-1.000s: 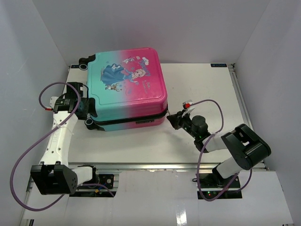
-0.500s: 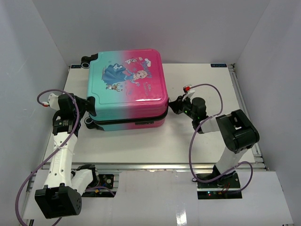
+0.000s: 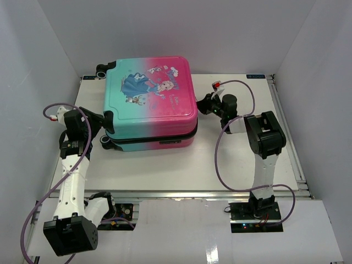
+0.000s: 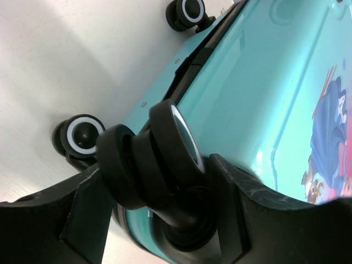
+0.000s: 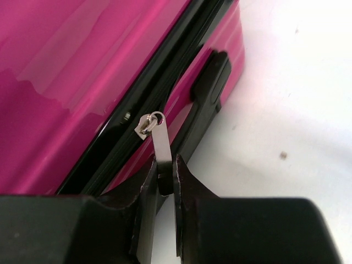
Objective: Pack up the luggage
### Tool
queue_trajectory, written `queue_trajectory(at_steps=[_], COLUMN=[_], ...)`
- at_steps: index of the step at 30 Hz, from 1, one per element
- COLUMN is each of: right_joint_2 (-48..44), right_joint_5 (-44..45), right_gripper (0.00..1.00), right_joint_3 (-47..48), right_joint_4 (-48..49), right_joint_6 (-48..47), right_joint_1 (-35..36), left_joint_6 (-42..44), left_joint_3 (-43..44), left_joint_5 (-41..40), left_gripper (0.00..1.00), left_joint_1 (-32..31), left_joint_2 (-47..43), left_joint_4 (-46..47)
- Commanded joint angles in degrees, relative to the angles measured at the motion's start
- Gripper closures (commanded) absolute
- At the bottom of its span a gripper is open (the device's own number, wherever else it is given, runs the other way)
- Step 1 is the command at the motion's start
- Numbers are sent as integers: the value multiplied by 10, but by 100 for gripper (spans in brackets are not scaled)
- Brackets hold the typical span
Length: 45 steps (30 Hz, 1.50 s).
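Since one second ago, the right arm has gone from the near right corner of the luggage (image 3: pixel 149 102) to a place further back along its right side. The left arm has folded into a more upright pose, and its end stays at the near left corner.

The right fingers (image 5: pixel 144 220) are pressed together on the flat metal zipper pull (image 5: pixel 161 148), which sits on the black seam between the two shells. From above this pull is too small to see. The left fingers (image 4: pixel 247 209) are spread on both sides of a black wheel (image 4: pixel 165 159). I cannot tell if they touch it. The inside of the luggage is hidden, because the shells lie one on the other.

The luggage lies flat on the white table (image 3: pixel 236 159), toward the far left part. Its hard shell is teal on the left and goes to pink on the right, with a cartoon girl in a blue dress printed on top. Its wheels point to the left.
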Motion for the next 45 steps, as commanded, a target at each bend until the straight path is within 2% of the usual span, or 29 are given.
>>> queue_trajectory(at_steps=[1, 5, 8, 10, 12, 15, 19, 22, 24, 28, 33, 34, 36, 38, 41, 42, 45], right_joint_2=[61, 115, 142, 131, 108, 67, 20, -16, -48, -97, -144, -150, -158, -171, -188, -193, -210], right_joint_5=[27, 2, -26, -24, 10, 34, 64, 85, 105, 161, 232, 250, 257, 248, 252, 258, 270], right_gripper=[92, 92, 92, 92, 92, 92, 92, 92, 92, 92, 92, 92, 92, 92, 92, 92, 92], right_joint_3=[107, 190, 199, 154, 71, -4, -112, -174, -207, -288, -382, -390, -398, -400, -402, -404, -409], right_joint_4=[24, 31, 74, 152, 198, 241, 292, 307, 304, 303, 324, 313, 296, 284, 255, 248, 229], right_joint_6=[25, 49, 96, 129, 137, 137, 137, 130, 106, 87, 75, 70, 70, 71, 55, 43, 18], right_joint_1=[-34, -39, -40, -38, -36, -27, -2, 39, 85, 160, 246, 258, 268, 273, 279, 279, 279], left_joint_6=[233, 244, 244, 243, 237, 225, 209, 200, 200, 201, 207, 211, 216, 230, 266, 295, 354], left_joint_3=[11, 13, 11, 17, 23, 37, 60, 76, 123, 210, 253, 265, 284, 293, 322, 360, 452], left_joint_5=[157, 186, 182, 169, 163, 128, -41, -112, -134, -112, -113, -110, -84, -12, 102, 82, 58], left_gripper=[100, 100, 100, 100, 100, 100, 100, 100, 100, 100, 100, 98, 89, 79, 78, 79, 82], left_joint_1=[-24, -25, -24, -24, -24, -18, -15, -13, -11, -10, -9, -9, -9, -12, -75, -143, -242], left_joint_2=[-24, -26, -28, -25, -17, -13, -29, -39, -18, 86, 167, 174, 183, 185, 217, 240, 322], left_joint_4=[74, 79, 83, 82, 78, 74, 43, 36, 24, 18, 27, 28, 30, 62, 105, 105, 87])
